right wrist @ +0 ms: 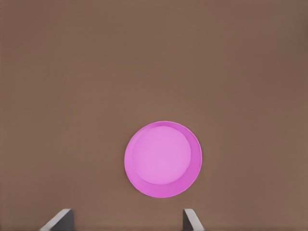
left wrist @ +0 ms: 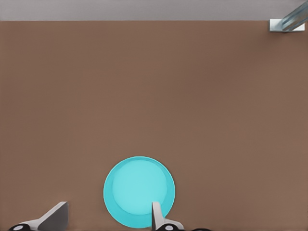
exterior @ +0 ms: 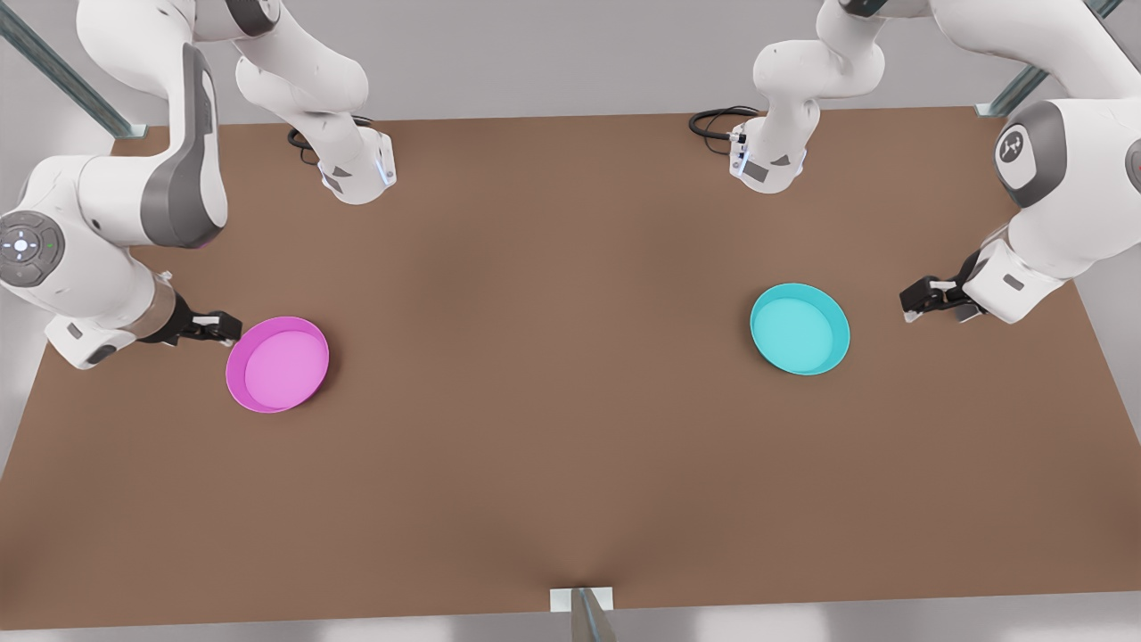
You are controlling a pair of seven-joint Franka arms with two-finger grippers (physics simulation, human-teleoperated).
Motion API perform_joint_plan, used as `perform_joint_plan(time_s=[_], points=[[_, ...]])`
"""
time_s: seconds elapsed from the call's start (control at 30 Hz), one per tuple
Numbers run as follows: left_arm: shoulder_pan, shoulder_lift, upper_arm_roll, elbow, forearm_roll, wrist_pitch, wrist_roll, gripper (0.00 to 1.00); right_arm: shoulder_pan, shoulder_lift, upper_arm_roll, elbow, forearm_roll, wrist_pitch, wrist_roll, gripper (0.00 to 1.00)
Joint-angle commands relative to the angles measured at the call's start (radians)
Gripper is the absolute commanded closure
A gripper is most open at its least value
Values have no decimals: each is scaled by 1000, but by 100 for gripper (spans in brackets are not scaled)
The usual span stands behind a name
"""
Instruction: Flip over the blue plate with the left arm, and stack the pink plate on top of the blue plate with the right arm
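Flipping calls for the open left claw (exterior: 911, 301) to pinch the blue plate (exterior: 800, 329) rim nearest the counter (exterior: 570, 464) edge; the open right claw (exterior: 228, 331) waits beside the pink plate (exterior: 277, 364).

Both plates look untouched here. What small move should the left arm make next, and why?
Probably ease the left gripper in toward the blue plate to take its near rim. The plate lies open side up on the table, unflipped; the open fingers hold nothing. The right gripper, also open, waits beside the pink plate.
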Motion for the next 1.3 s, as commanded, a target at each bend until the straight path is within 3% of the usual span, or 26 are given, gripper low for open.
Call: perform_joint_plan(time_s=[0.0, 0.1, 0.23, 0.33, 0.4, 0.57, 0.8, 0.9, 1.0, 1.17, 1.27], points=[[1, 0, -1, 0, 1, 0, 0, 0, -1, 0, 0, 0, 0, 0, 0, 0], [1, -15, 12, -72, -23, 8, 17, 2, -4, 1, 0, 9, 2, 0, 2, 0], [-24, -86, 132, -504, -250, 291, 106, 2, -3, 37, -5, 25, 44, 0, 6, 0], [-24, -75, 146, -736, -510, 506, 285, 1, -2, 40, -3, 32, 43, 0, 6, 0], [-24, -52, 192, -836, -651, 548, 500, 1, -1, 58, -3, 34, 41, 0, 6, 0], [-11, 75, 298, -850, -656, 583, 639, 1, -1, 61, -3, 32, 38, 2, 5, 0], [47, 213, 342, -848, -732, 621, 756, 3, 1, 66, 0, 32, 38, 2, 6, 0], [47, 232, 344, -856, -734, 624, 761, 20, 1, 67, 0, 32, 38, 2, 5, 0], [47, 238, 344, -877, -734, 638, 761, 31, 1, 67, 0, 32, 41, 2, 5, 0], [45, 236, 342, -893, -734, 641, 761, 41, -1, 67, 0, 32, 38, 0, 2, 0], [42, 236, 328, -902, -734, 664, 759, 41, -6, 67, 0, 32, 37, 0, -3, 0]])
